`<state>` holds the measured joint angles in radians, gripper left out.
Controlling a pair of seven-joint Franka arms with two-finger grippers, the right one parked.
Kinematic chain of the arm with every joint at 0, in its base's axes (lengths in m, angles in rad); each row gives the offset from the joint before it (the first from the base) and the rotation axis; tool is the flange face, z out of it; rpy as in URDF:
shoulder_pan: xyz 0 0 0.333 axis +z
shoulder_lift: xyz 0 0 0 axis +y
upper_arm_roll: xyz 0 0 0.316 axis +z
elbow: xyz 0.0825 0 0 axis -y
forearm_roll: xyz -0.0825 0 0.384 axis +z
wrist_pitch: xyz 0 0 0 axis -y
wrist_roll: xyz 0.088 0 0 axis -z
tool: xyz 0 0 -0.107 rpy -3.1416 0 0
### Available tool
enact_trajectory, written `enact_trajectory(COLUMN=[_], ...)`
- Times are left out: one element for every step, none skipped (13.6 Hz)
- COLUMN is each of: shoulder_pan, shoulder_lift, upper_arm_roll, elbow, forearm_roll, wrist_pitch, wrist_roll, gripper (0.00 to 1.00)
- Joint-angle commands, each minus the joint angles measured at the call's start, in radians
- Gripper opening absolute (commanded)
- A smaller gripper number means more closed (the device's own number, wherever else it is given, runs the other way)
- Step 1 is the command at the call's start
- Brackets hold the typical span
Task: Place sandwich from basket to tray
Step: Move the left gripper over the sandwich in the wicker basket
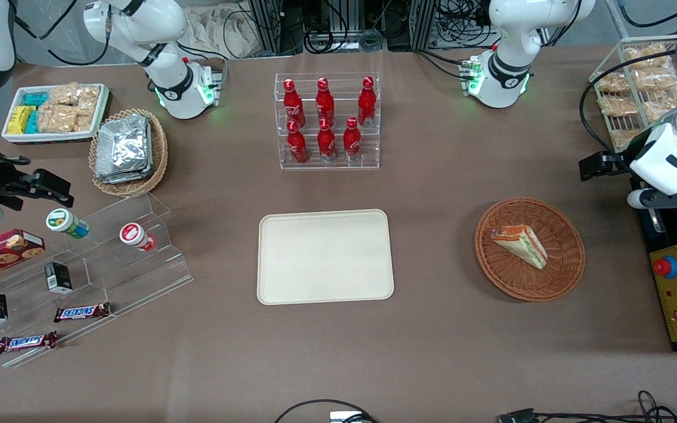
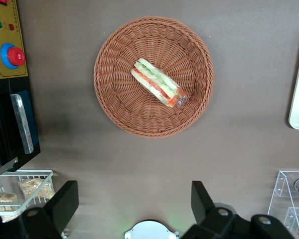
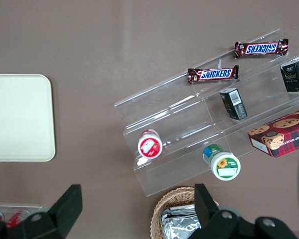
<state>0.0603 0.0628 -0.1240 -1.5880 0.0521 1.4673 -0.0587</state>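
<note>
The sandwich (image 1: pixel 520 245) lies on its side in the round woven basket (image 1: pixel 567 267), on the table (image 1: pixel 432 352) toward the working arm's end. The tray (image 1: pixel 325 257) sits bare beside the basket, apart from it, with open table between. A clear rack of red bottles (image 1: pixel 328 121) stands farther from the front camera than the tray. The pincer (image 2: pixel 134 201) hangs above the table near the basket, fingers (image 2: pixel 65 199) spread wide, holding nothing.
</note>
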Motion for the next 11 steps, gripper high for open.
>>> enact_trajectory(shoulder_pan=[0.003,0.003,0.001,0.001,0.001,-0.001,0.001,0.001,0.003,0.003,0.01], shoulder_lift=[0.008,0.009,0.009,0.015,0.037,0.066,0.08,0.101,0.112,0.127,0.149], upper_arm_roll=[0.001,0.0,0.0,0.001,-0.002,0.0,0.0,0.0,0.001,0.001,0.004], elbow=[0.019,0.023,0.023,0.022,0.023,0.023,0.023,0.023,0.017,0.014,0.014], forearm_roll=[-0.008,-0.008,-0.008,-0.009,-0.003,-0.006,-0.012,-0.02,-0.04,-0.06,-0.075], wrist_pitch=[-0.001,-0.001,-0.001,0.001,0.002,0.014,0.034,0.042,0.045,0.048,0.048], wrist_roll=[-0.006,-0.009,-0.009,-0.01,-0.013,-0.027,-0.052,-0.105,-0.177,-0.232,-0.319], gripper=[1.0,1.0,1.0,1.0,1.0,1.0,1.0,1.0,1.0,1.0,1.0])
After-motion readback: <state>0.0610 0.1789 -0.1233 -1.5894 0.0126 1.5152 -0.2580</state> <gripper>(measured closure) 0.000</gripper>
